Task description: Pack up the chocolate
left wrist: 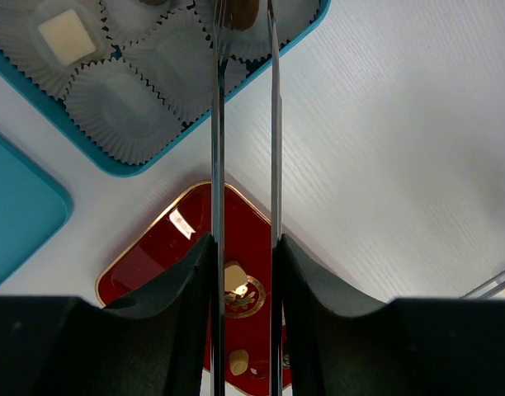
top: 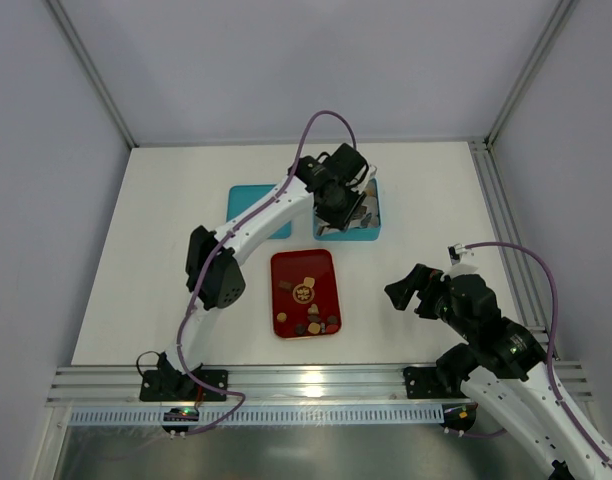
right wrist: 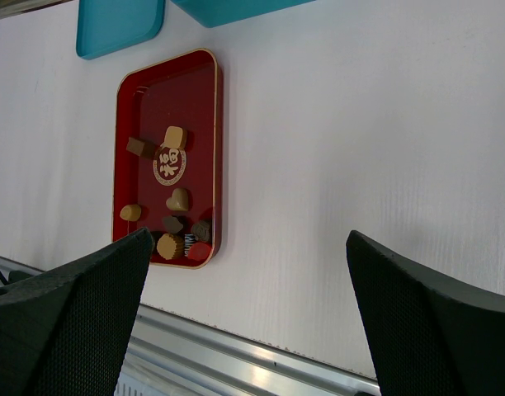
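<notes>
The chocolate pieces point(top: 306, 318) lie in a red tray point(top: 291, 268) at the table's middle; they also show in the right wrist view point(right wrist: 176, 198). My left gripper point(top: 348, 205) hangs over a teal box point(top: 371, 232) of white crinkled paper cups point(left wrist: 125, 103). Its long thin blades point(left wrist: 246, 18) are partly open near a small brown chocolate piece point(left wrist: 246, 8) in a cup. A cream square piece point(left wrist: 67, 37) sits in another cup. My right gripper point(top: 406, 293) is open and empty, above bare table right of the tray point(right wrist: 145, 107).
The teal lid point(top: 248, 205) lies flat left of the box, also seen in the left wrist view point(left wrist: 17, 206). An aluminium rail point(top: 316, 380) runs along the near edge. Frame posts stand at the back corners.
</notes>
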`<action>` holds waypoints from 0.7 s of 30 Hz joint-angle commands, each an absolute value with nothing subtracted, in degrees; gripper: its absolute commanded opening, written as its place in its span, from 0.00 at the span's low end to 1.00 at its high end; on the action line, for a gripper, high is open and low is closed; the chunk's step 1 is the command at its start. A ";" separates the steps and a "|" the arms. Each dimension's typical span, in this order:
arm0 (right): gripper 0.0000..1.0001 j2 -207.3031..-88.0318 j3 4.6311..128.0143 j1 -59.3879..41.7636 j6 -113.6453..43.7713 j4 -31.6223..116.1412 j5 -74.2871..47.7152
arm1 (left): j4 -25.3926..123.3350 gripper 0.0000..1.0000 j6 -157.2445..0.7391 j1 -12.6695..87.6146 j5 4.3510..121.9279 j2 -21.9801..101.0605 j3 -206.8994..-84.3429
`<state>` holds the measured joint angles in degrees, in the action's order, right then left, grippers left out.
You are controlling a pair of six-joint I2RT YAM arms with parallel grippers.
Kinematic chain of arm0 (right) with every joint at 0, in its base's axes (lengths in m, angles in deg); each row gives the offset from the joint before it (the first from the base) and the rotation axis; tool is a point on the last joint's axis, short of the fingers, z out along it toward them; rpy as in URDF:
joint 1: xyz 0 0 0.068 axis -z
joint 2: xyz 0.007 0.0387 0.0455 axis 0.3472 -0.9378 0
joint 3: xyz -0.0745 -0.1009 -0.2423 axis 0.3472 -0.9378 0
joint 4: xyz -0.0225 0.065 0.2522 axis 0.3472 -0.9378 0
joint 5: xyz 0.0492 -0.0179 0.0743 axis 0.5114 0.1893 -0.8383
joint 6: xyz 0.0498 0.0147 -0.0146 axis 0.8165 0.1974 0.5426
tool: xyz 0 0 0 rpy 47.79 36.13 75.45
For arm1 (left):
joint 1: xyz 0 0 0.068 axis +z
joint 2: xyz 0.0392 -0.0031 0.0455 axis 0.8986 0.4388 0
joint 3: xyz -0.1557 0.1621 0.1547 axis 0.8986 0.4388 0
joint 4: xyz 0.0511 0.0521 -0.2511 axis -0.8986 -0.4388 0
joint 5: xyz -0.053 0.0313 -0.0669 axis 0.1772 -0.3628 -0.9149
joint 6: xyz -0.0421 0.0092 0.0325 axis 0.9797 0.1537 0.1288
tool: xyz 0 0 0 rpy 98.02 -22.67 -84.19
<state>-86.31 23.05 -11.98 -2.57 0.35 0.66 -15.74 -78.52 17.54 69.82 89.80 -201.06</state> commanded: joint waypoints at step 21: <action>1.00 -85.75 24.61 -12.12 -2.64 1.72 1.12 | -14.48 0.37 -79.11 19.94 68.32 80.69 -200.63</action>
<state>-86.31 23.05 -11.98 -2.55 0.38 0.64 -15.70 -78.50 19.13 69.60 86.06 -201.00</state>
